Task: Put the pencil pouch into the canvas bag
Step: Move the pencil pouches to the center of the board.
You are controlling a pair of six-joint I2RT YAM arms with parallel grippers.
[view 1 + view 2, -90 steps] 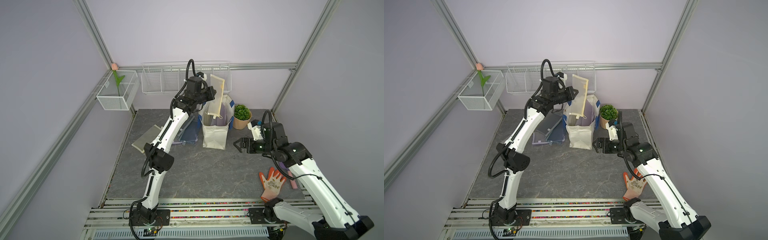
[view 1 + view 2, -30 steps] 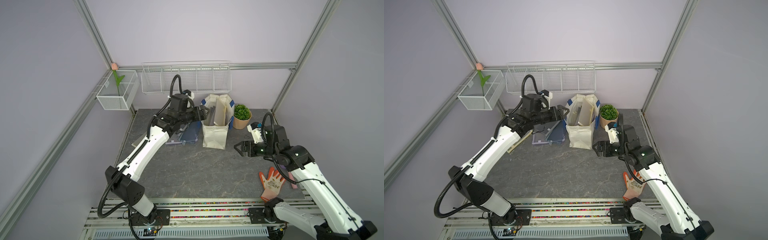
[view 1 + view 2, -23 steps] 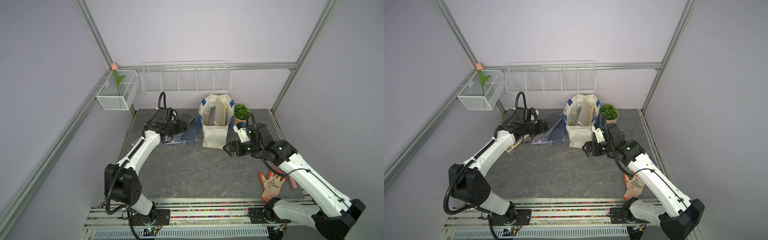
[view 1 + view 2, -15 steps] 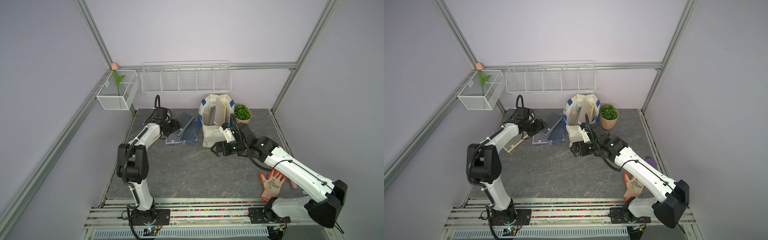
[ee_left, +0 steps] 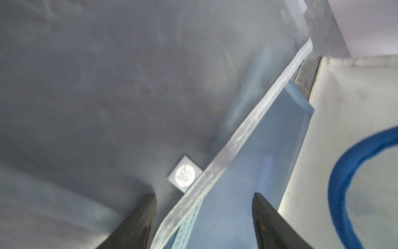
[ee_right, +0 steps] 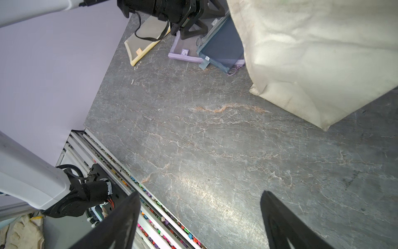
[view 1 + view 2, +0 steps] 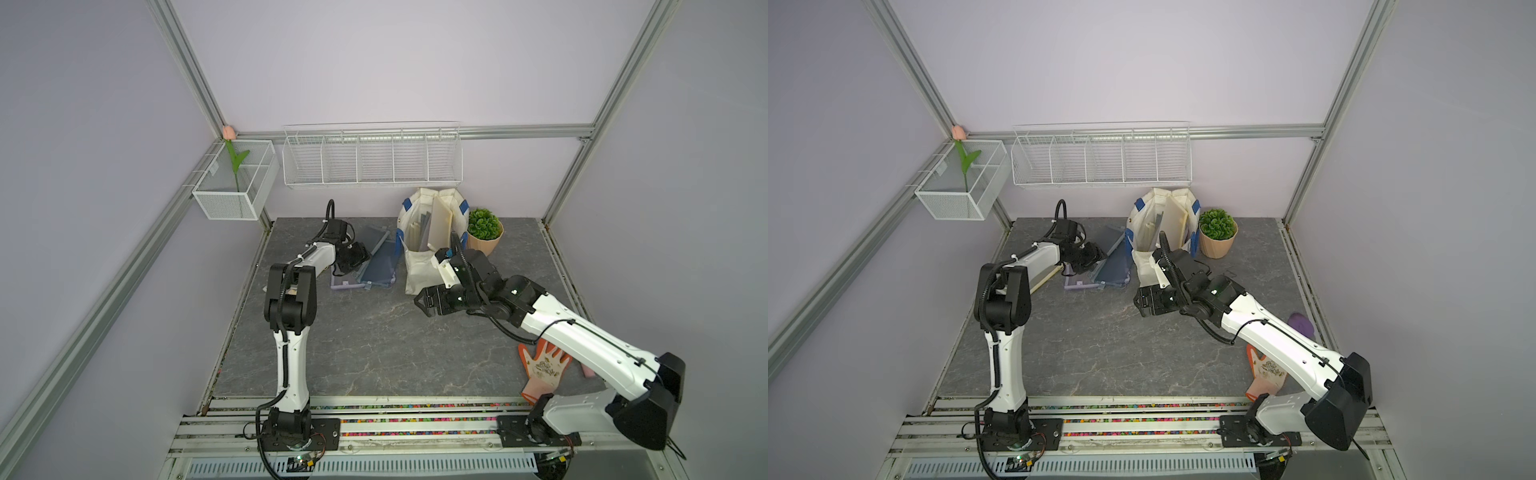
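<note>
Several flat pencil pouches lie overlapped left of the canvas bag [image 7: 419, 266] [image 7: 1148, 259]: a grey mesh one [image 5: 129, 86], a blue one [image 5: 269, 151] [image 6: 224, 49], a purple one [image 6: 183, 54] and a beige one [image 6: 146, 43]. My left gripper [image 7: 357, 259] [image 7: 1096, 255] [image 5: 204, 195] is low over the pile. Its jaws are open and straddle the grey pouch's zipper edge where it overlaps the blue pouch. The off-white bag stands upright with flat items inside it. My right gripper [image 7: 417, 301] [image 7: 1139, 301] [image 6: 199, 192] hangs open and empty in front of the bag.
A potted plant [image 7: 484, 232] stands right of the bag. An orange glove [image 7: 542, 368] and a purple item [image 7: 1302, 324] lie near the right arm's base. A wire rack [image 7: 372, 156] hangs on the back wall and a mesh box with a tulip [image 7: 232, 183] on the left wall.
My left arm has let a cream pouch down into the bag, then swung down and left onto the pouch pile, its jaws narrowing. My right arm has moved left across the bag's front.
</note>
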